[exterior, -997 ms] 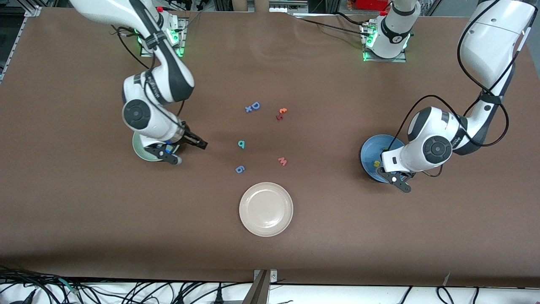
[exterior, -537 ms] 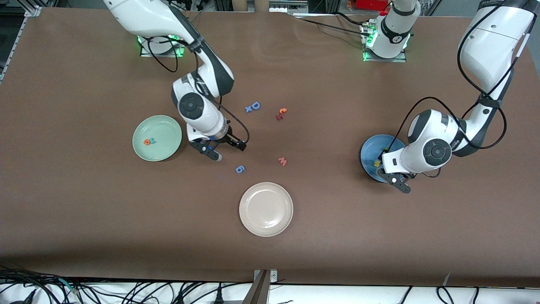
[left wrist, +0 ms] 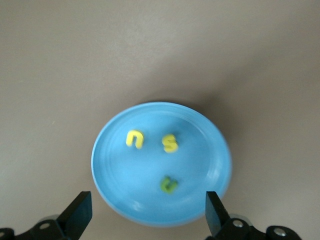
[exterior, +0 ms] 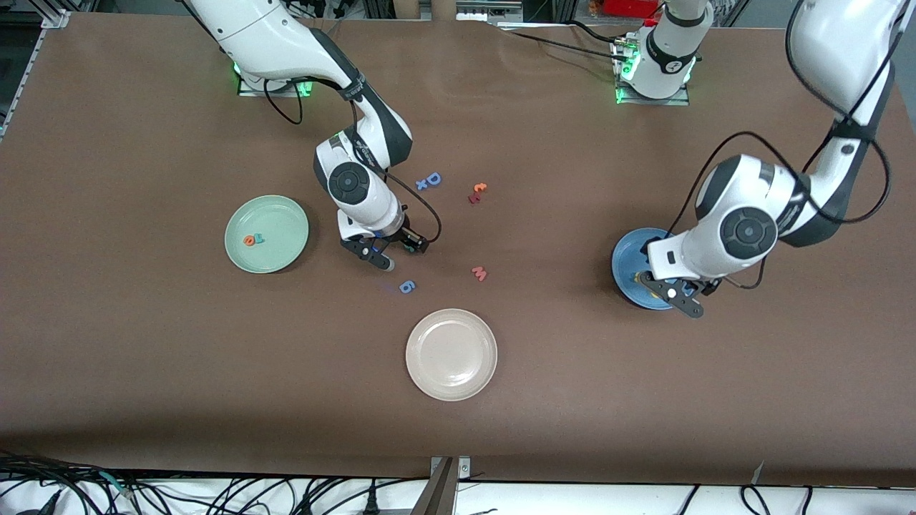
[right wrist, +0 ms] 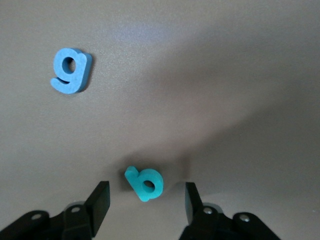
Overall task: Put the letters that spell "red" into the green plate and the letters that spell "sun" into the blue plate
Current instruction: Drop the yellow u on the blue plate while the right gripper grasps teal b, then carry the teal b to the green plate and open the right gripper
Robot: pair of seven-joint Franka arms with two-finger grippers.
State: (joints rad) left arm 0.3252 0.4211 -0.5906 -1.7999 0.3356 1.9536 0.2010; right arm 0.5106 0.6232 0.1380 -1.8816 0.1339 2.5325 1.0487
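The right gripper is low over the table with its fingers spread to either side of the teal "d"; the letter lies flat between them, no contact visible. The blue "g" lies on the table near the teal "d", apart from it. In the front view the green plate sits toward the right arm's end of the table, at about 9 o'clock from the right gripper, and holds the orange "e" with the teal "r" just beside it. The left gripper hangs over the blue plate, fingers spread wide and holding nothing. In that plate lie the yellow arch letter, the yellow "s" beside it, and the olive arch letter near the "s", none touching. The blue plate sits toward the left arm's end of the table. The cream plate lies at about 6 o'clock from the table's centre, nearest the front camera. The pink "w" lies at about 1 o'clock from that plate.
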